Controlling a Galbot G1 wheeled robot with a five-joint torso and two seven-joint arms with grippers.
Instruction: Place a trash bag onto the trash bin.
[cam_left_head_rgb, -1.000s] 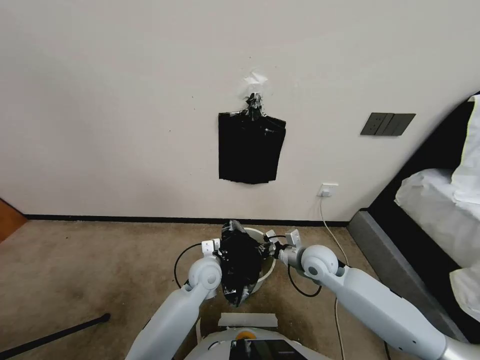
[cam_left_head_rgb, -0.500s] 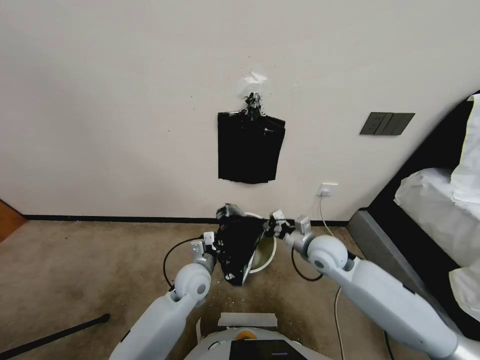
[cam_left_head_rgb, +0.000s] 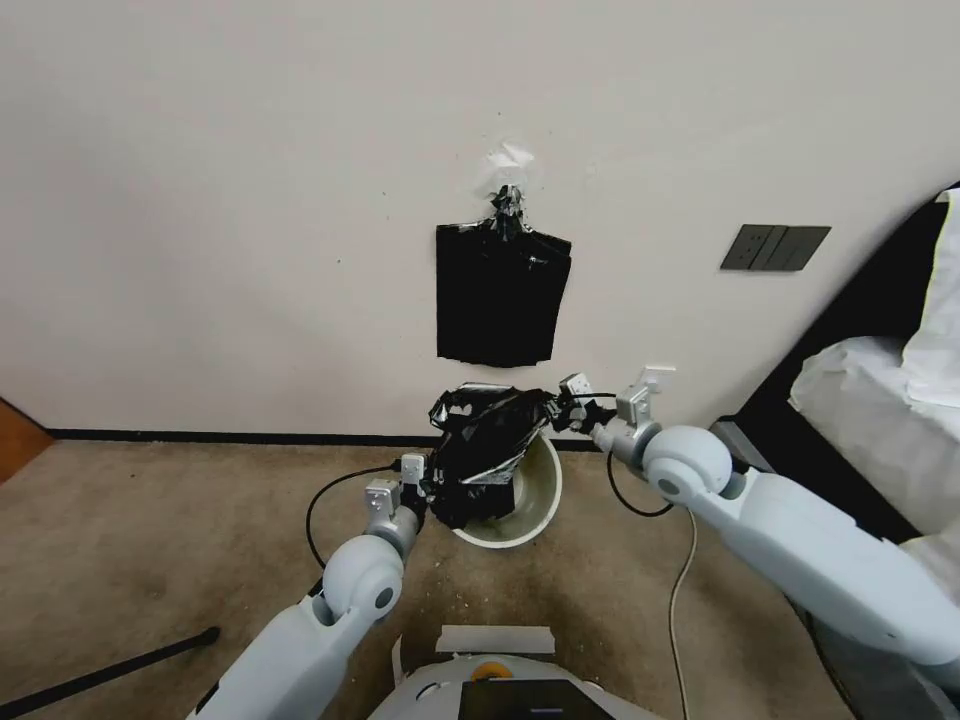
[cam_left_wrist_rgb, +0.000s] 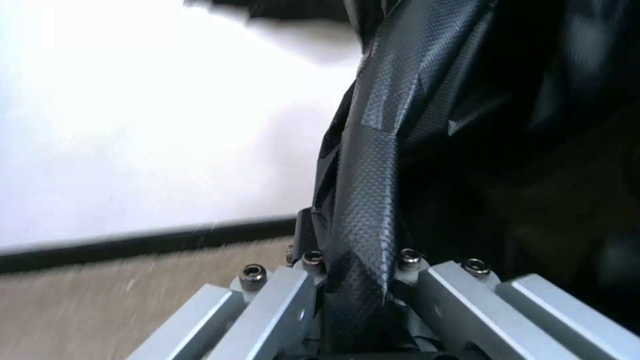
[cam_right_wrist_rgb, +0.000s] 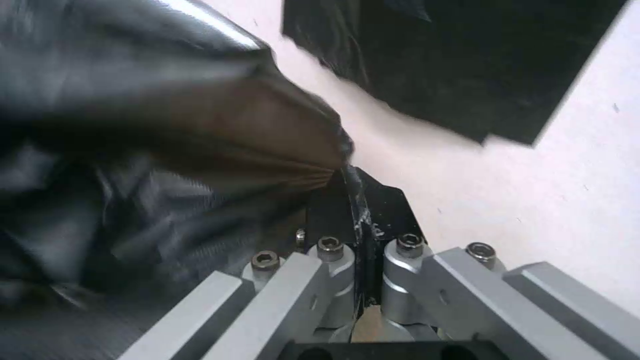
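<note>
Now both end effectors, left (cam_left_head_rgb: 432, 487) and right (cam_left_head_rgb: 563, 409), grasping trash bag (cam_left_head_rgb: 485, 450) above trash bin (cam_left_head_rgb: 535, 505).

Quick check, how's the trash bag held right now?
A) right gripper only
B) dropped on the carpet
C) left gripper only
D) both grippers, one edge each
D: the left gripper and right gripper each have their jaws shut on an edge of the trash bag, stretched between them above the trash bin.
</note>
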